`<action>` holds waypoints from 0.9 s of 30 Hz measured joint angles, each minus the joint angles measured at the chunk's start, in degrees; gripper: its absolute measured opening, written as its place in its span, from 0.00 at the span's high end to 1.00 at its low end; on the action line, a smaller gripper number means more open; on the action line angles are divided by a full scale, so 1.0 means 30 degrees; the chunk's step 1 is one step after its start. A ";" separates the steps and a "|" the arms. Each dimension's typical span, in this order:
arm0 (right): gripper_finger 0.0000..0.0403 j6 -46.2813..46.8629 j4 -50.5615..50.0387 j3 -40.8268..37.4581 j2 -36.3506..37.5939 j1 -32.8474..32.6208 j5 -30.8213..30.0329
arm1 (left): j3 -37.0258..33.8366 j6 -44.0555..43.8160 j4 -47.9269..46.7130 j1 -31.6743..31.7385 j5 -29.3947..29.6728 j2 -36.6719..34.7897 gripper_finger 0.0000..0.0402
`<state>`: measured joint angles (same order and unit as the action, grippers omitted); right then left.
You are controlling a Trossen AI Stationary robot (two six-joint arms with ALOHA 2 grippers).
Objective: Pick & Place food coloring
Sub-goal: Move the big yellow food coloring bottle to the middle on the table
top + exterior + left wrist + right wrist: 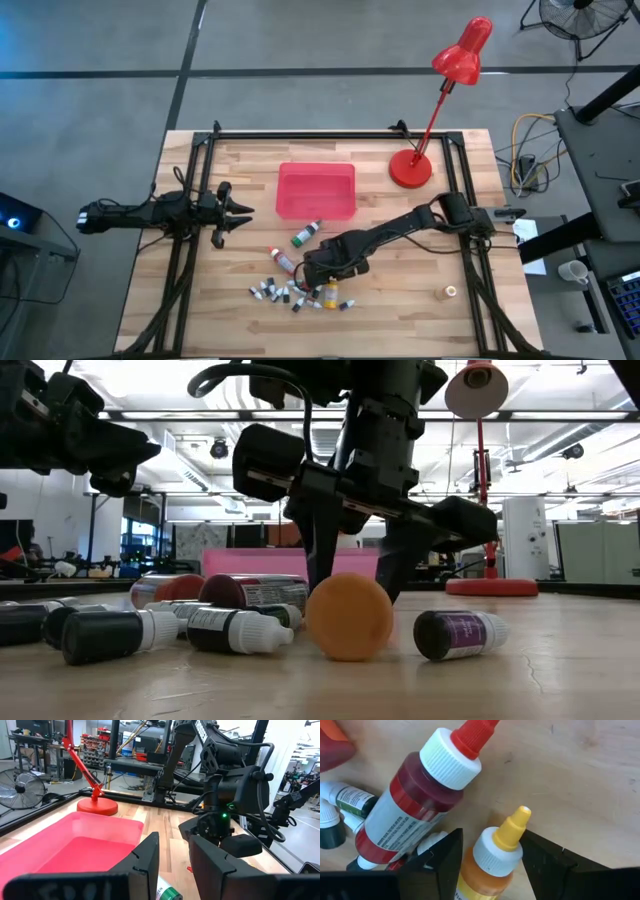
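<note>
The food coloring lies loose on the wood near the front middle. It includes a red-capped bottle of red liquid (415,795), an orange bottle with a yellow nozzle (492,860), a green bottle (305,235) and several small white-capped vials (278,292). My right gripper (492,834) points down over the pile, open, one finger on each side of the orange bottle's white collar. In the low view that bottle's round orange base (349,617) faces the camera, lying on the table. My left gripper (238,212) waits open at the table's left, level, holding nothing. My right gripper comes from above with its fingers across the lying orange bottle, on either side of its white collar (496,854). One finger (542,860) stands right against the collar. I cannot tell whether it touches. The bottle lies on the table.
A shallow red tray (316,190) stands behind the pile, toward the far middle. A red desk lamp's base (410,168) sits at the far right. A small pale object (450,292) lies near the front right. A purple-labelled vial (460,633) lies right of the orange bottle.
</note>
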<state>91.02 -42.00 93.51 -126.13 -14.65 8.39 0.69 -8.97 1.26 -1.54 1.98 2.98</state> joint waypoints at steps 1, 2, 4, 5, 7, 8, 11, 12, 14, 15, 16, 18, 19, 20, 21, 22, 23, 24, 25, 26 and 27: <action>0.56 0.0015 0.0000 -0.0001 0.0000 0.0013 0.0153 | 0.0000 0.0000 0.0000 -0.0002 -0.0002 0.0007 0.80; 0.58 0.0022 0.0014 -0.0036 0.0007 0.0020 0.0258 | -0.0002 -0.0002 0.0001 0.0002 0.0001 0.0007 0.80; 0.62 0.0187 -0.0007 -0.0143 0.0021 0.0035 0.0289 | 0.0000 0.0000 0.0000 -0.0002 -0.0002 0.0006 0.80; 0.64 0.0259 0.0000 -0.0201 0.0028 0.0035 0.0280 | 0.0000 0.0000 0.0000 -0.0001 0.0005 0.0007 0.80; 0.69 0.0376 -0.0003 -0.0219 0.0068 0.0035 0.0238 | 0.0000 -0.0006 0.0000 -0.0001 0.0005 0.0007 0.80; 0.72 0.0372 0.0007 -0.0226 0.0123 0.0027 0.0113 | 0.0000 0.0000 0.0000 0.0001 0.0003 0.0003 0.80; 0.74 0.0010 0.0082 -0.0197 0.0463 -0.0029 -0.1417 | 0.0000 0.0000 0.0000 0.0001 -0.0002 0.0004 0.80; 0.74 -0.0019 -0.0005 -0.0197 0.0703 -0.0025 -0.2138 | 0.0000 -0.0002 0.0000 0.0002 0.0006 0.0005 0.80; 0.74 -0.0028 -0.0749 -0.0197 0.1495 -0.0091 -0.4220 | 0.0000 -0.0006 0.0000 0.0004 0.0006 0.0007 0.80; 0.74 0.0027 -0.1420 -0.0197 0.1980 -0.0170 -0.5609 | 0.0000 0.0000 0.0000 0.0002 0.0003 0.0004 0.80; 0.74 0.0101 -0.2256 -0.0197 0.2572 -0.0307 -0.7321 | 0.0000 0.0000 0.0000 0.0006 0.0006 0.0007 0.80; 0.74 0.0866 -0.4411 -0.0197 0.3822 -0.0978 -1.1507 | 0.0000 -0.0007 0.0000 0.0001 0.0011 0.0000 0.80; 0.74 0.1537 -0.5742 -0.0211 0.4522 -0.1435 -1.3653 | 0.0000 0.0000 0.0000 -0.0002 -0.0003 0.0000 0.80; 0.74 0.2396 -0.7118 -0.0282 0.5105 -0.1890 -1.5607 | -0.0003 0.0000 0.0007 -0.0002 0.0002 0.0007 0.80; 0.74 0.3336 -0.8521 -0.0420 0.5636 -0.2331 -1.6968 | 0.0000 0.0000 0.0007 0.0001 0.0011 0.0005 0.80; 0.74 0.4379 -1.0003 -0.0658 0.6024 -0.2770 -1.7772 | 0.0000 -0.0002 0.0015 0.0004 0.0000 0.0000 0.80; 0.74 0.5582 -1.1486 -0.0934 0.6099 -0.3173 -1.8065 | 0.0000 -0.0007 0.0015 -0.0002 0.0012 0.0007 0.80; 0.74 0.6812 -1.2750 -0.1281 0.6127 -0.3562 -1.8079 | 0.0000 0.0000 0.0015 -0.0002 -0.0001 0.0001 0.80; 0.74 0.8071 -1.3726 -0.1725 0.6014 -0.3941 -1.7980 | 0.0000 -0.0001 0.0015 0.0006 0.0006 0.0000 0.80; 0.74 0.9276 -1.4397 -0.2268 0.5896 -0.4230 -1.7943 | 0.0000 0.0000 0.0015 0.0000 0.0003 0.0003 0.80; 0.74 1.0489 -1.5000 -0.2814 0.5834 -0.4450 -1.7912 | 0.0000 0.0000 0.0015 0.0006 0.0006 0.0000 0.80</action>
<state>122.49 -87.00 85.07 -108.62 -28.00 -45.34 0.69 -8.97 1.30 -1.52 2.00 2.98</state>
